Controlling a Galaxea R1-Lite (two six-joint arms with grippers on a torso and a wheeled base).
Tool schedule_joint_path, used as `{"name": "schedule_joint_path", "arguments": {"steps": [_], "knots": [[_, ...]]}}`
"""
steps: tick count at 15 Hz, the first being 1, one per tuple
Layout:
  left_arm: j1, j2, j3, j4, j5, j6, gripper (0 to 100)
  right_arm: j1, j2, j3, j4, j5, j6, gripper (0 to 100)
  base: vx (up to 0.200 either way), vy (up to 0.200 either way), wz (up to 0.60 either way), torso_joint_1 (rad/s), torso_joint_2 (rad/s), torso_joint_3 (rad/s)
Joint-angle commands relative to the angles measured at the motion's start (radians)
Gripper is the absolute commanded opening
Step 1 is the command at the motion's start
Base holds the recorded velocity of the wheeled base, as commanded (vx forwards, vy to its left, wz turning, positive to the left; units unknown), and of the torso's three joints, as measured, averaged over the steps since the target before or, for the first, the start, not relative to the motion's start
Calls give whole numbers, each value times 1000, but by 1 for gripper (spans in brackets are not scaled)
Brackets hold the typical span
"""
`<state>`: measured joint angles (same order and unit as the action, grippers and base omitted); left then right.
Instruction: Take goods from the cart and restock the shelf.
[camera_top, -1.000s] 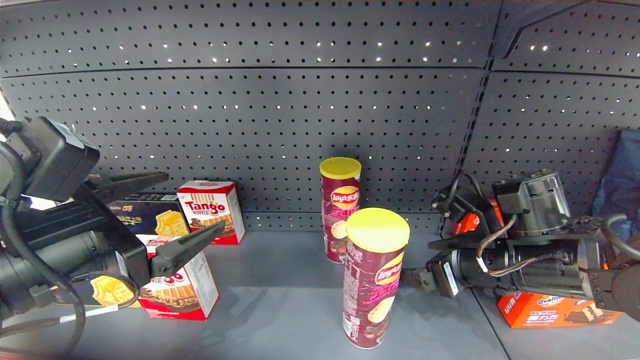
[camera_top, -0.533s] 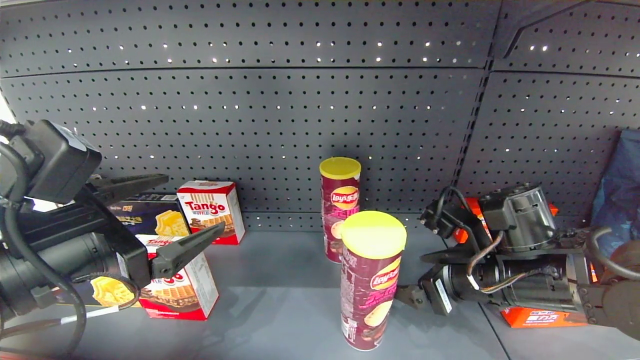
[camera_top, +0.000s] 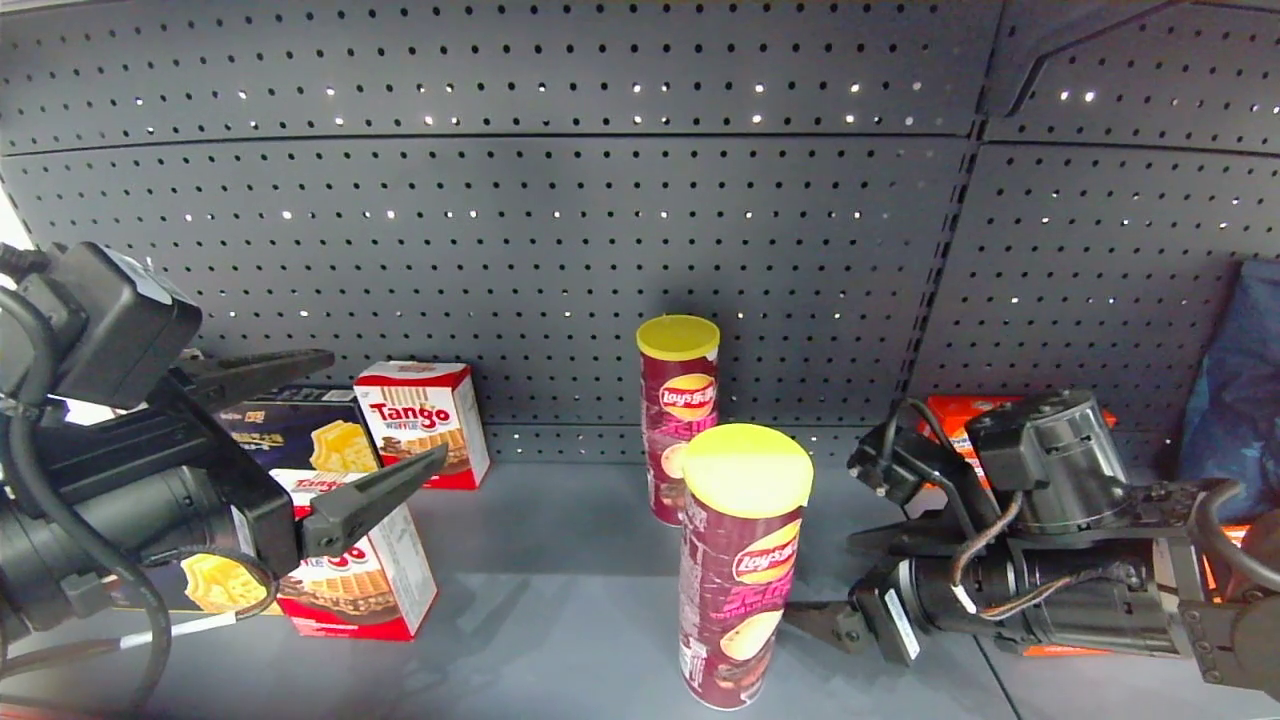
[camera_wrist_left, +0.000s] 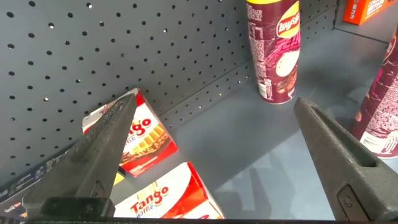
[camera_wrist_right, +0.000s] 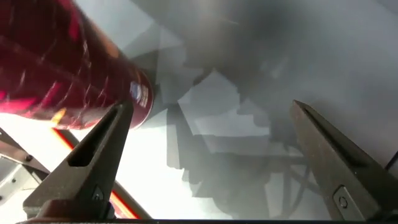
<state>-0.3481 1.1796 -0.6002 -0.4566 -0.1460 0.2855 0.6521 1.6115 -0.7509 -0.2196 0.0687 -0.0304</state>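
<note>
Upright, the front chips can (camera_top: 738, 585) stands lid-up on the shelf (camera_top: 560, 610).

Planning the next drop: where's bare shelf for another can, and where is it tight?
Widest bare shelf: between the front wafer box and front can. Also free: the rear strip between the rear wafer box and back can. Tight: right of the cans, where the open right tool and orange box sit.

Near can (camera_top: 742, 570): carried a round logo and small print, just beside the right gripper (camera_top: 825, 578) fingers.
Far can (camera_top: 680, 420): carried the same logo.
Rear wafer box (camera_top: 425, 420): carried a red wordmark, ahead of the left gripper (camera_top: 388, 400) fingers.
</note>
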Motion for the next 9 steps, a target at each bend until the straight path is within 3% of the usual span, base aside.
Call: {"name": "schedule_joint_path", "arguments": {"steps": [1, 9], "knots": [[0, 2, 0, -1, 0, 0, 100, 9, -13, 4, 0, 0, 0, 100, 0, 0, 0, 0, 0, 0], [1, 0, 2, -1, 0, -2, 100, 47, -15, 15, -1, 0, 1, 100, 0, 0, 0, 0, 0, 0]]}}
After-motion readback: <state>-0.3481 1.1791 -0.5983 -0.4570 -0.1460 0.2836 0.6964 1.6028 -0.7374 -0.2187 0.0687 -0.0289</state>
